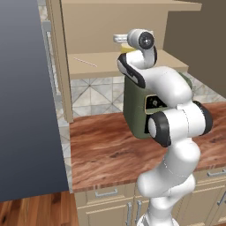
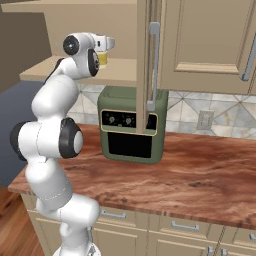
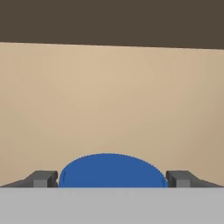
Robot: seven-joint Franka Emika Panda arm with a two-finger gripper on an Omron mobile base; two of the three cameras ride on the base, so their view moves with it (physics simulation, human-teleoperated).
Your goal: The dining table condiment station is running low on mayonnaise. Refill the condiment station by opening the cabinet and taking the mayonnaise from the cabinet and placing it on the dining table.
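The cabinet stands open, and its right door swings out edge-on with a silver bar handle. On its lower shelf sits the mayonnaise, a small jar with a yellowish body and a blue lid. My gripper reaches into the cabinet, one fingertip against each side of the lid, gripping it. From the base cameras the gripper sits right at the top of the jar. The dining table is out of view.
A green oven stands on the wood counter directly under the open cabinet. A tall dark grey panel rises at the left. Closed cabinet doors hang to the right, and drawers line the counter front.
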